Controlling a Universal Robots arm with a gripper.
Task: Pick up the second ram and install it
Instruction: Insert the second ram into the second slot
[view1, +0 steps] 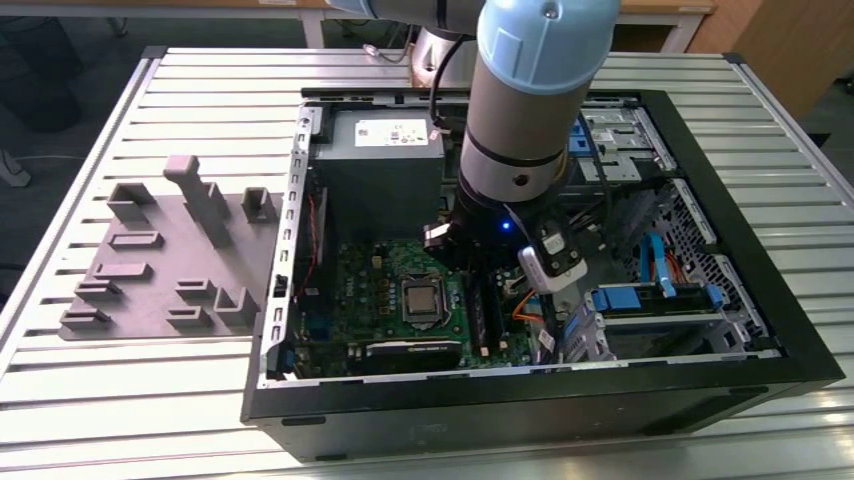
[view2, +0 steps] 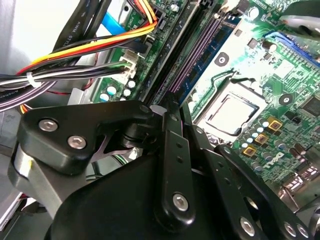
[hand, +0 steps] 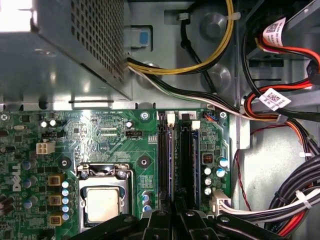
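Clock: laid over the exterior view, 12 = far edge of the table.

Setup: arm (view1: 527, 90) reaching straight down into the open case (view1: 747, 330), wrist parked low over the board.

Gripper: (hand: 173, 218) hovering right over the middle of the slots (hand: 167, 155), just off the board in both wrist views.

Grip state: honestly can't tell whether clenched or released, linkage blocks the tip.

Ram: (hand: 188, 160) best guess is the thin dark strip standing on edge in the slot lane nearer the CPU (hand: 102, 205). Hard to separate from the slot itself, so take that with salt.

Ram vs gripper: pretty much directly underneath, stretching away from the tip toward both 12 and 6.

Long axis: running 12-to-6, same line as the slots, parallel to the side of the CPU socket.

Key relation: gripper centred over the slot pair, CPU at its 9, cables (hand: 295, 200) at its 3, so any push goes straight down along that lane.

Fixture: (view1: 160, 270) grey, out on the table at 9 from the case, well apart from the gripper.

Progress: looks like the seating stage rather than the pickup, judging by where the gripper sits.
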